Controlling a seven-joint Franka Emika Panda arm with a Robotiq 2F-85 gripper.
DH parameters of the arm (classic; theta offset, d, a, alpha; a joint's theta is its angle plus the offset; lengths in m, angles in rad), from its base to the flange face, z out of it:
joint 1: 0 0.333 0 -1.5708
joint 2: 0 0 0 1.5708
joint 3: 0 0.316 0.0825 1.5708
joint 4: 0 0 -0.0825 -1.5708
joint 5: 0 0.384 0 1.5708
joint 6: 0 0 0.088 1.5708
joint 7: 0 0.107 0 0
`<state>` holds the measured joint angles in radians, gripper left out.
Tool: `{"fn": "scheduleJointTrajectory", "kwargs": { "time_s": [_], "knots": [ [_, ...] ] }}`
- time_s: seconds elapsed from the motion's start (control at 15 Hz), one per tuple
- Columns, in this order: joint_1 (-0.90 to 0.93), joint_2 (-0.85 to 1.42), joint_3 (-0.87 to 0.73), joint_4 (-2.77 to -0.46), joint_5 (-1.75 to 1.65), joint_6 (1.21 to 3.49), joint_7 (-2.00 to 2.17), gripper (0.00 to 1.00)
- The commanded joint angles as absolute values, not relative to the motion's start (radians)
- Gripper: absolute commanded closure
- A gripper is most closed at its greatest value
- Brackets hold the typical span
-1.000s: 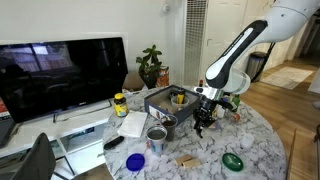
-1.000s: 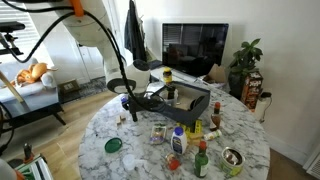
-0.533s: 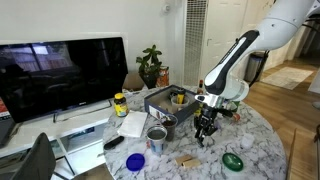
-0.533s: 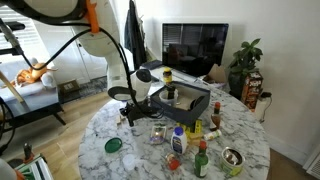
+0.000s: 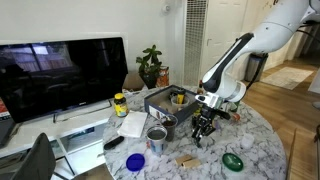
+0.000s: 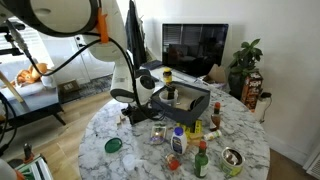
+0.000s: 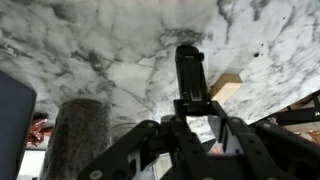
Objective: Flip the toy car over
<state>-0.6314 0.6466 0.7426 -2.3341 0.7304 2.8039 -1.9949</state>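
In the wrist view the toy car [image 7: 190, 72] is a small blackish oblong that sticks out from between my fingertips, end-on toward the marble table [image 7: 110, 45]. My gripper [image 7: 192, 112] is shut on it. In both exterior views the gripper [image 5: 203, 132] [image 6: 131, 115] hangs low over the table, pointing down. The car is too small to make out there. A tan wooden block [image 7: 226, 89] lies just beside the car, also visible in an exterior view [image 5: 186, 159].
A metal cup [image 5: 157, 138] [image 7: 76, 140] stands close beside the gripper. A green round dish [image 5: 232, 160] [image 6: 113, 145], a blue dish [image 5: 135, 160], a black remote-like bar [image 5: 113, 143] and a dark tray [image 5: 170, 103] with items sit around. Bottles [image 6: 178, 142] crowd one side.
The arm has lowered the gripper a little toward the table over the last second. The objects on the table have not moved.
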Motion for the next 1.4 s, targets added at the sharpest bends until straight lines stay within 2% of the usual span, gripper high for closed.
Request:
{"fn": "scheduleJointTrajectory", "kwargs": {
  "time_s": [0.0, 0.73, 1.33],
  "knots": [
    [-0.59, 0.666, 0.698, -2.325, 0.756, 2.826, -2.009, 0.93],
    [-0.522, 0.571, 0.62, -2.367, 0.803, 2.83, -1.992, 0.93],
    [-0.279, 0.476, 0.372, -2.409, 0.735, 2.802, -1.833, 0.93]
  ]
}}
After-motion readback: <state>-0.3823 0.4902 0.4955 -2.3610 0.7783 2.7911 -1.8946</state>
